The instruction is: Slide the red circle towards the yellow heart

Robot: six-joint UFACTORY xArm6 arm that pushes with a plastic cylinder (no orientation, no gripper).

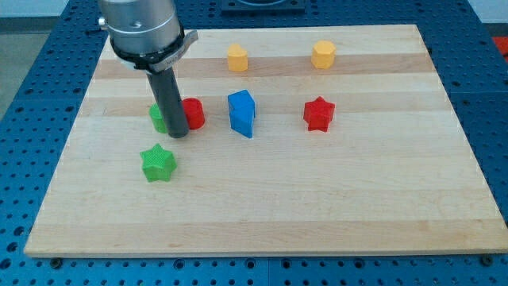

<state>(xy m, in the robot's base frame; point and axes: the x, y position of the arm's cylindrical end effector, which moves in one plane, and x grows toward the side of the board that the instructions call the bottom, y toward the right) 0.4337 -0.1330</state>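
Note:
The red circle [194,114] sits left of the board's middle, partly hidden by my rod. My tip [178,134] rests on the board at the red circle's lower left edge, seemingly touching it. A green block [159,117], shape unclear, is just left of the rod, mostly hidden behind it. Two yellow blocks stand near the view's top: one [237,57] above the blue block and one [323,54] further right. I cannot tell which one is the heart.
A blue block [242,113] stands just right of the red circle. A red star [318,114] is right of the middle. A green star [158,163] lies below my tip. The wooden board [317,199] ends in edges on all sides.

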